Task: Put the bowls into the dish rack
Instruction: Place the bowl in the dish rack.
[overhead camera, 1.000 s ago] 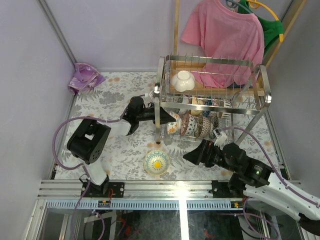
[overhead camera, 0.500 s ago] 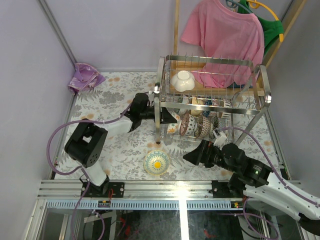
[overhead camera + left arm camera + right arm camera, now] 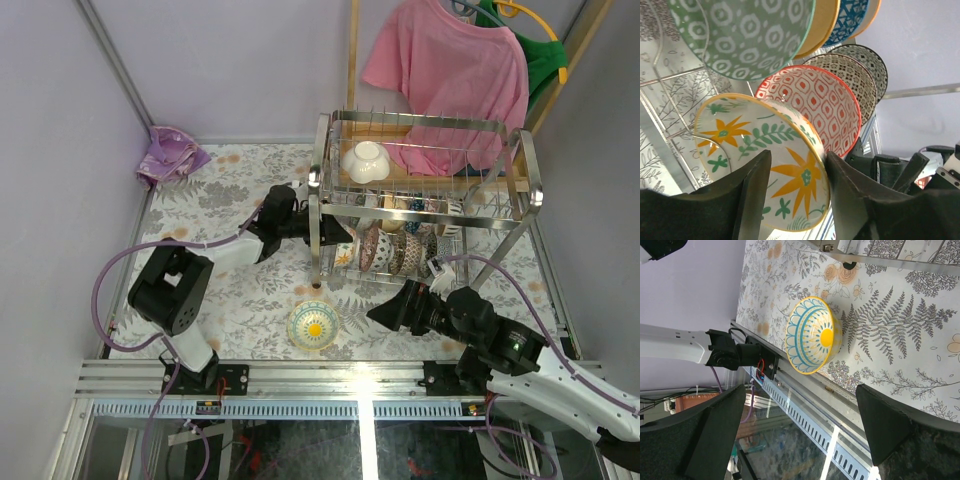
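The steel dish rack (image 3: 321,190) stands at the back right, and its wires (image 3: 660,85) also show in the left wrist view. My left gripper (image 3: 335,237) reaches into the lower tier. Its jaws stand part open around a white bowl with orange flowers (image 3: 765,140), which leans among the prongs with its rim against one finger (image 3: 855,195). A red-patterned bowl (image 3: 820,105) and a green one (image 3: 740,35) stand beside it. My right gripper (image 3: 378,312) is wide open and empty, right of a blue-and-yellow bowl (image 3: 314,324) on the table. That bowl also shows in the right wrist view (image 3: 812,335).
A white bowl (image 3: 365,160) sits on the rack's top tier. A pink shirt (image 3: 450,70) hangs on a wooden stand (image 3: 352,60) behind the rack. A purple cloth (image 3: 172,152) lies at the back left. A metal rail (image 3: 840,405) runs along the near edge.
My left arm has shifted only slightly in the rack's lower tier, and is still moving slowly. The right arm and the blue-and-yellow bowl have hardly moved.
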